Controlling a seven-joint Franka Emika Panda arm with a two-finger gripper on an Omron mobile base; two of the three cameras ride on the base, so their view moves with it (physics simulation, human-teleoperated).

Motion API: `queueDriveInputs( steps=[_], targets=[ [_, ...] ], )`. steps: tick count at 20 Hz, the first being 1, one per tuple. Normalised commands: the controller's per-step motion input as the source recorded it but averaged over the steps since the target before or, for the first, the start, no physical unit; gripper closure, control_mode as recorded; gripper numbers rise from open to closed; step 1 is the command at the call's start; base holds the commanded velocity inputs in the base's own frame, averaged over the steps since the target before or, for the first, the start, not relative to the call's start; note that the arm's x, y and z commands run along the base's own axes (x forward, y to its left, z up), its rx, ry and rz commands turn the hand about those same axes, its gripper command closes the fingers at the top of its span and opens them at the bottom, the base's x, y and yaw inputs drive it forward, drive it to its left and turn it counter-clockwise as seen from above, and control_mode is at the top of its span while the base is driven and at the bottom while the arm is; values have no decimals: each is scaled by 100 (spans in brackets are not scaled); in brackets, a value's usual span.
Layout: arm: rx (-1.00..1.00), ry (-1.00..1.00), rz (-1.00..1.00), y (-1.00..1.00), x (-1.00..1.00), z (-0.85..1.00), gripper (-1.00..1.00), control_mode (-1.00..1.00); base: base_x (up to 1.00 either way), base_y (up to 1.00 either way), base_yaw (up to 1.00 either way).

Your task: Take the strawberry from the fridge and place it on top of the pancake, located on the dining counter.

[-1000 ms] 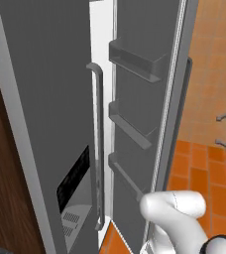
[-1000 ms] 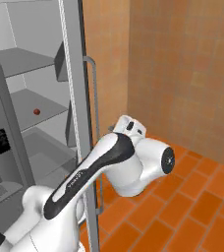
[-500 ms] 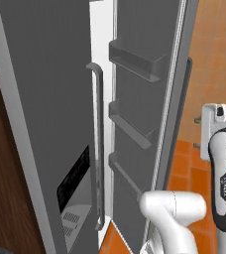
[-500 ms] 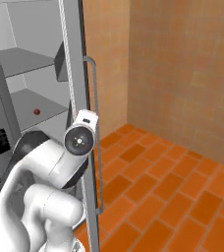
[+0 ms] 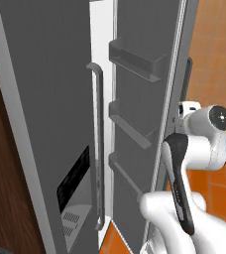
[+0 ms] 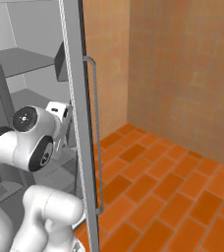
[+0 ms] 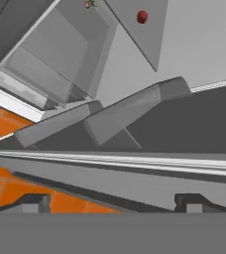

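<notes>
One small red strawberry [image 7: 141, 17] seen far inside the open fridge [image 5: 50, 99], round, long axis not discernible, gripper [image 7: 112, 202] fingers spread wide and empty, held near the door [image 5: 140, 99] edge.

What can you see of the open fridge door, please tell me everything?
The open fridge door is plain grey and looks like smooth metal or plastic. It is swung wide open and stands upright. Its inner face carries three shallow grey door bins, stacked one above another, all seemingly empty. In the right base view the door shows edge-on, with a long vertical bar handle on its outer side. The robot arm is close beside its edge; whether they touch cannot be told.
</notes>
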Motion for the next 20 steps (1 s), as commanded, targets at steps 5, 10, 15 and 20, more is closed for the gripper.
queueDriveInputs(
  steps=[5, 10, 15, 20],
  targets=[
    [-3, 6, -14, 17, 39, -3, -100, -100, 0, 0, 0],
    [-2, 1, -17, 24, 36, -14, -100, -100, 0, 0, 0],
    [-1, 1, -17, 21, 45, -9, -100, -100, 0, 0, 0],
    [0, 0, -16, -3, 53, -4, -100, -100, 0, 0, 0]
  ],
)
